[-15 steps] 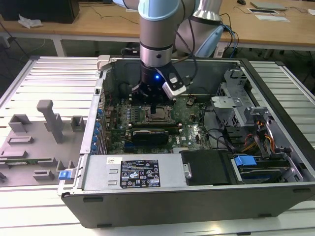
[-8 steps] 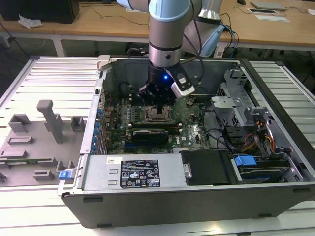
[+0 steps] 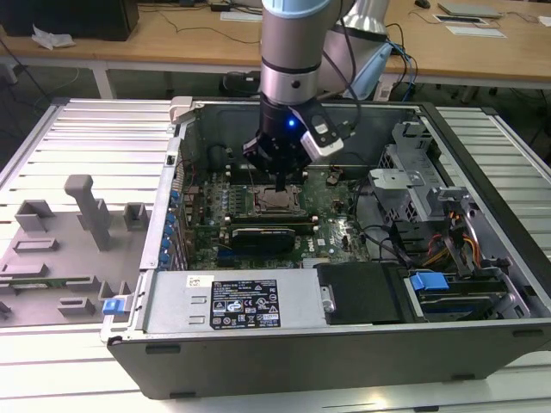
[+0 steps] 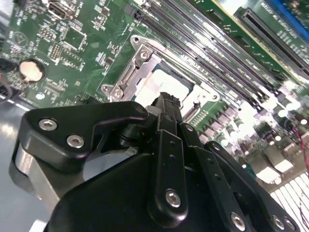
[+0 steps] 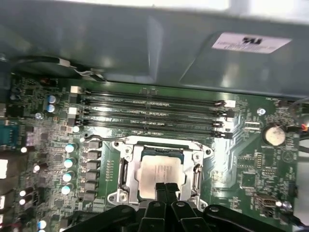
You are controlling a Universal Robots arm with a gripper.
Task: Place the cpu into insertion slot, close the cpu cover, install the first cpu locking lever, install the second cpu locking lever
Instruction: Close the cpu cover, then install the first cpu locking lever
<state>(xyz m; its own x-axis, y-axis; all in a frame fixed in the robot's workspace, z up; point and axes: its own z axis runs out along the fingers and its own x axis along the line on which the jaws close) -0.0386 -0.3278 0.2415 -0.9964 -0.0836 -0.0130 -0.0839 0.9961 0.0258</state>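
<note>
tool [image 5: 165, 186] closed | tips at cpu [image 5: 161, 169] edge | cpu cover [image 5: 126, 169] framing it

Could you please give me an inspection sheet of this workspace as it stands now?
Surface: slatted metal table carrying an open computer case.
Job's things: cpu sits in the insertion slot; cpu cover lies flat around it.
Clutter: grey fixture blocks at the exterior view's left.
Grippers: gripper shut, tips at the cpu's edge; contact cannot be told.
Cables: coloured wires inside the case, at the exterior view's right.
Surroundings: wooden desks behind.
</note>
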